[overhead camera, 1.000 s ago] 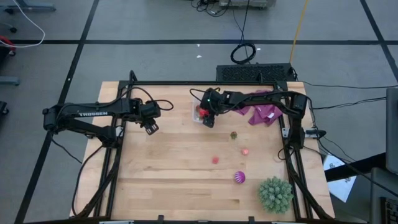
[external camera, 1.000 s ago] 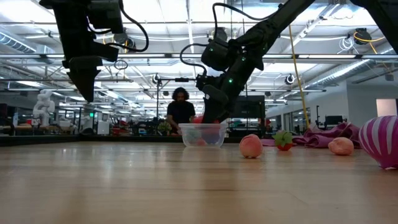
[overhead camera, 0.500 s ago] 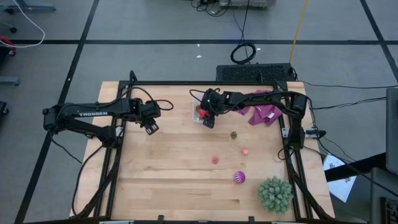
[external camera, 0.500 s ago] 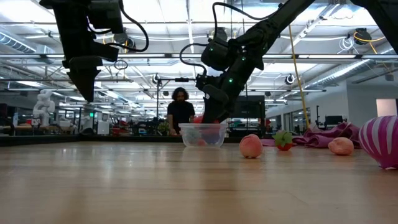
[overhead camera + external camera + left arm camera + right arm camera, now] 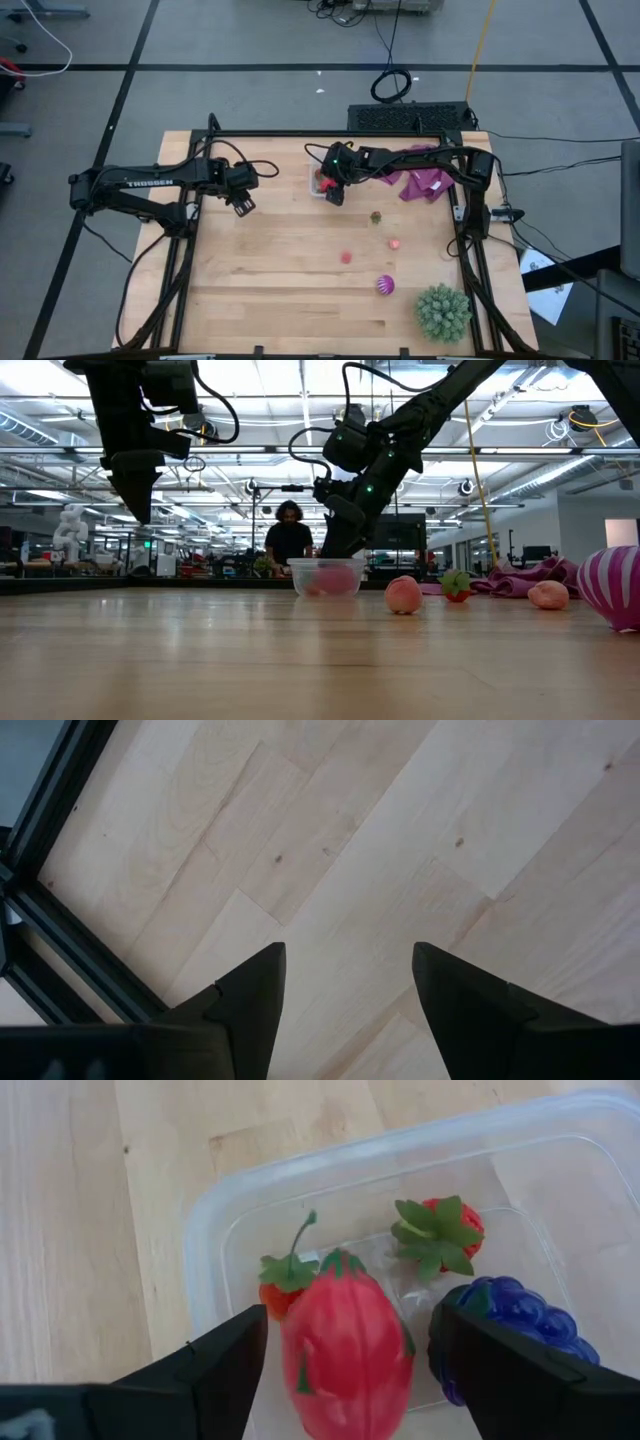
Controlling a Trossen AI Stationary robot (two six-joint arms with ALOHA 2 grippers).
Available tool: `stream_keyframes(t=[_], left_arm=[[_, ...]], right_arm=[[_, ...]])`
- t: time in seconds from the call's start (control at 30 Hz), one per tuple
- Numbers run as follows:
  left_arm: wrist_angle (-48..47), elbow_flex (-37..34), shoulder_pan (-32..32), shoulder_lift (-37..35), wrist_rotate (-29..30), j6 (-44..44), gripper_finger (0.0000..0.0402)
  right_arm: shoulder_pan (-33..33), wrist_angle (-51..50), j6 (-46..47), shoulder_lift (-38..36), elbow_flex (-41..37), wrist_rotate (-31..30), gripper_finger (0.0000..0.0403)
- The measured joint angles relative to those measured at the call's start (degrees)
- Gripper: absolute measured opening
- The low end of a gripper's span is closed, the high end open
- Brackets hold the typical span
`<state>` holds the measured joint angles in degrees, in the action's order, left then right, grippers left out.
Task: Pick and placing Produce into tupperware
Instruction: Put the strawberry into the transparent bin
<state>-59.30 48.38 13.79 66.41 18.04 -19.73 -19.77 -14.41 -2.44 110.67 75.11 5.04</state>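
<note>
Right claw [image 5: 345, 1350]: over the clear tub [image 5: 200, 1260] at the far middle of the table, fingers spread wide on either side of a red pepper-like piece [image 5: 345, 1345]. In the wrist view the fingers stand clear of the piece and grip nothing; whether the piece has come to rest on the tub floor cannot be told.

Tub contents, beneath the right claw: the red piece directly between the fingers; a small red fruit with a green stalk [image 5: 285, 1280] touching it; a strawberry [image 5: 440, 1230] farther in; a blue-purple grape bunch [image 5: 510, 1325] just beside one finger.

Loose produce, on the table nearer the front than the right claw: a green-topped red piece [image 5: 376, 216] closest; a pink piece [image 5: 395, 243] and a red piece [image 5: 346, 256] beyond it; a striped magenta ball [image 5: 385, 285] farthest off.

Other items: purple cloth [image 5: 425, 180] beside the right arm; green spiky ball [image 5: 442, 310] at the near right corner.

Left claw [image 5: 345, 990]: waiting over bare wood at the left of the table, fingers apart, holding nothing.
</note>
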Motion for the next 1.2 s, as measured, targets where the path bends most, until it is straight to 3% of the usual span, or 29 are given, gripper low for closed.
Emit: stream_keyframes(t=[0.23, 0.47, 0.6, 0.73, 0.97, 1.2], left_arm=[[0.01, 0.00, 0.01, 0.00, 0.00, 0.00, 0.0225], [0.50, 0.00, -0.01, 0.00, -0.02, 0.00, 0.0225], [0.71, 0.00, 0.01, 0.00, -0.10, 0.04, 0.0225], [0.69, 0.00, 0.01, 0.00, -0.15, 0.05, 0.0225], [0.98, 0.00, 0.00, 0.00, -0.15, 0.55, 0.0225], [1.13, 0.00, -0.01, 0.00, -0.15, 0.50, 0.0225]], right_arm=[[0.21, -0.56, -0.66, -0.07, 0.75, -0.04, 0.0287], [2.39, -2.93, -4.51, -0.53, 7.78, -0.46, 0.0286], [4.23, -11.33, -5.52, -0.60, 13.54, -0.75, 0.0286], [7.17, -25.96, -5.29, -0.66, 17.67, -0.78, 0.0286], [12.97, -47.23, 3.38, -0.66, 18.19, -0.74, 0.0286], [15.50, -54.38, 9.92, -0.66, 16.33, -0.76, 0.0286]])
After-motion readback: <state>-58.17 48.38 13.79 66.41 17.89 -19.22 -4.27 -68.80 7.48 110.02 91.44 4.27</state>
